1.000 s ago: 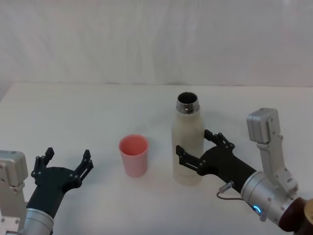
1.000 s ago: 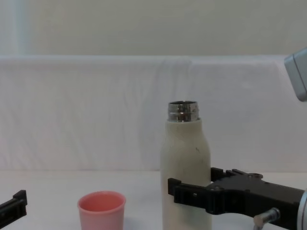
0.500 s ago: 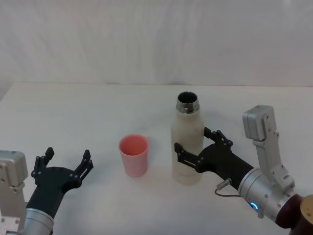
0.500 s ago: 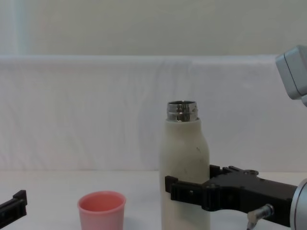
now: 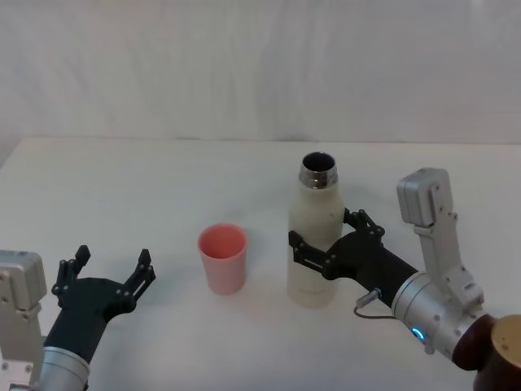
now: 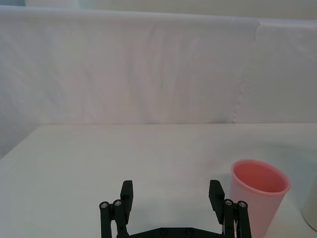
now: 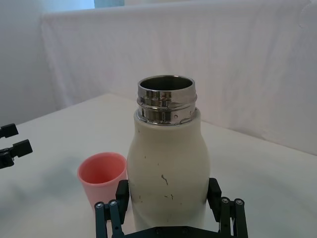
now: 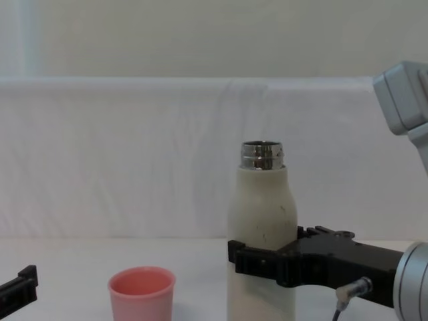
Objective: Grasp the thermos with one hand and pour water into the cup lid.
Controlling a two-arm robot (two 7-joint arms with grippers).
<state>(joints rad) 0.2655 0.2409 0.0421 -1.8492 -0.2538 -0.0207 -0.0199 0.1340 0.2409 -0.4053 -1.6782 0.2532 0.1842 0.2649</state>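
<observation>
So far not even the grasp looks done, and the pour is still to come. Starting at the left, the left hand (image 5: pixel 103 271) sits low at the near left edge of the white counter (image 5: pixel 146 187), its fingers spread wide with nothing between them, well apart from the other things and seemingly idle. To its right stands the cup lid (image 5: pixel 222 257), upright on the counter with its mouth up; its inside looks dry, so I judge that no water has gone in yet. Just to the right of that, and close beside it without touching, stands the thermos (image 5: pixel 314 240), upright, its steel neck open at the top with no cap on. The right hand (image 5: pixel 330 243) reaches in from the right and has its two fingers open around the lower half of the thermos, one on each side of the body, as the right wrist view shows plainly. The thermos base is on the counter. What remains, in my judgement, is to grip and raise the thermos, carry its neck over the cup lid and tilt it. By count: one thermos, one cup lid, two hands.
</observation>
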